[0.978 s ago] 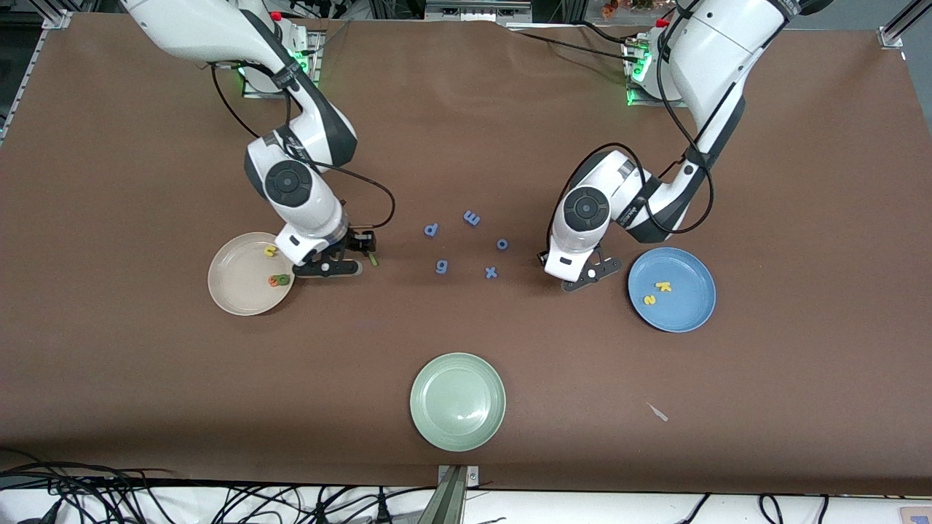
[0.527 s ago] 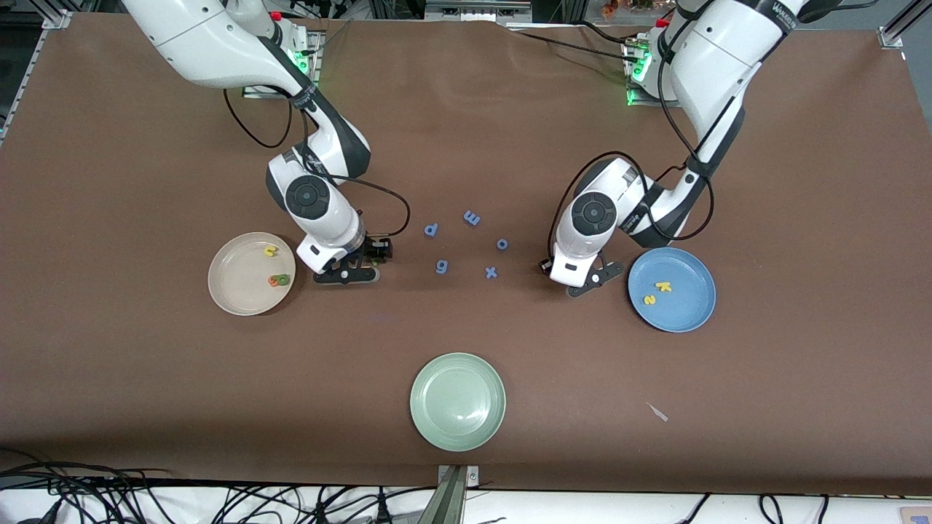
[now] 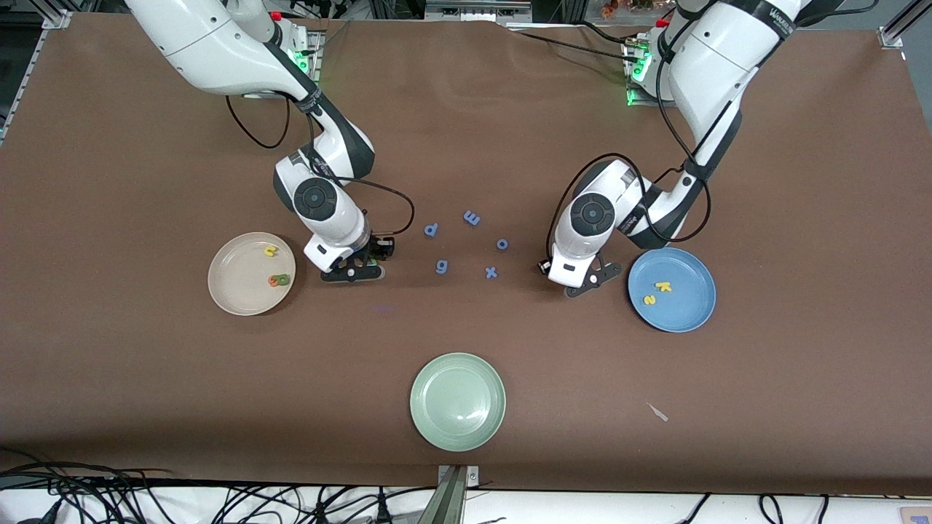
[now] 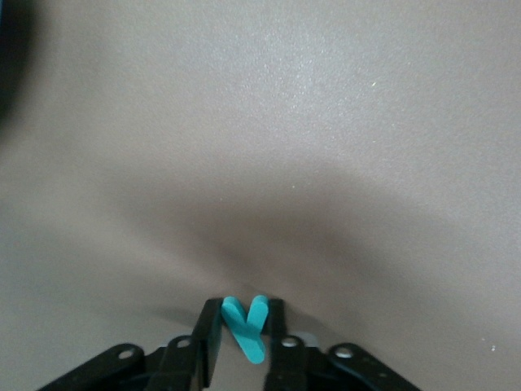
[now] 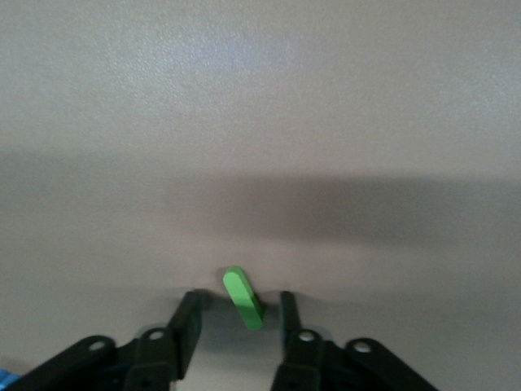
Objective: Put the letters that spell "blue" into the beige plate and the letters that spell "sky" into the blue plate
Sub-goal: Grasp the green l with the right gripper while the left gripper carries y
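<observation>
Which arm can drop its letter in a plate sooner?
Left: the left gripper is closing on the teal y beside the blue plate; the right gripper only straddles the green l.

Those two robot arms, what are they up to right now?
Both arms are picking foam letters off the table. The left claw is closing on the teal y beside the blue plate, which holds two yellow letters. The right claw stands open around the green l beside the beige plate, which holds a yellow, an orange and a green letter.
</observation>
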You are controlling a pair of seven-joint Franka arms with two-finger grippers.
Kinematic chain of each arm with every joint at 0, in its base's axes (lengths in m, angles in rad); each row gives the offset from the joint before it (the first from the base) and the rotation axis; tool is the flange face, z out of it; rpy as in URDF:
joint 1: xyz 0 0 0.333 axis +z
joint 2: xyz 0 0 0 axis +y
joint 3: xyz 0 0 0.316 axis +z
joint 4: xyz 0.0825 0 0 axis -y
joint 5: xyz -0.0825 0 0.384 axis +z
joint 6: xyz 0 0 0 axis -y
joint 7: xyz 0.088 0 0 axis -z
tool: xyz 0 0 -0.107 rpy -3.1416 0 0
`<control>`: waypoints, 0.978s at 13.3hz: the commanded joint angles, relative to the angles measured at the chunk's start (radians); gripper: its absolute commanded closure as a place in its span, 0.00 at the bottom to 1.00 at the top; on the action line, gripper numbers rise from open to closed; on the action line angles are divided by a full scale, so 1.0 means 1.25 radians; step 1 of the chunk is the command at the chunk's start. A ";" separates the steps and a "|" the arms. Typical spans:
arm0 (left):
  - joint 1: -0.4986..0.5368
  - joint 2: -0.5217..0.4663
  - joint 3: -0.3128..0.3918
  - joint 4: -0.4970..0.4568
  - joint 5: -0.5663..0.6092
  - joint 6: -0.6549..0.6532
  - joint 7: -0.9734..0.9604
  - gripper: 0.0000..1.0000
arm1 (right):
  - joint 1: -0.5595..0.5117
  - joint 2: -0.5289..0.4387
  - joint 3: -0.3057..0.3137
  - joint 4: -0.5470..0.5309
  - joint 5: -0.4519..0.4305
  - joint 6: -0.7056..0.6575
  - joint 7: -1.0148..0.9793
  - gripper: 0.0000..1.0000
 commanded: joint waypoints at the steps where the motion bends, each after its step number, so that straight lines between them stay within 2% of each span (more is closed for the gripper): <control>1: 0.009 -0.015 -0.001 -0.010 0.032 -0.009 -0.017 0.98 | -0.003 -0.005 0.005 -0.015 -0.017 0.012 0.009 0.66; 5: 0.026 -0.055 -0.001 0.000 0.032 -0.024 -0.011 0.98 | -0.004 -0.018 0.004 -0.017 -0.017 0.005 -0.003 0.87; 7: 0.058 -0.087 -0.001 0.002 0.033 -0.038 0.022 0.98 | -0.005 -0.045 -0.013 -0.015 -0.015 -0.011 -0.048 0.89; 10: 0.130 -0.116 -0.001 0.004 0.033 -0.084 0.197 0.98 | -0.022 -0.105 -0.050 -0.010 -0.004 -0.099 -0.171 0.90; 13: 0.192 -0.113 0.011 0.001 0.034 -0.085 0.352 0.97 | -0.063 -0.180 -0.073 -0.012 -0.002 -0.227 -0.302 0.90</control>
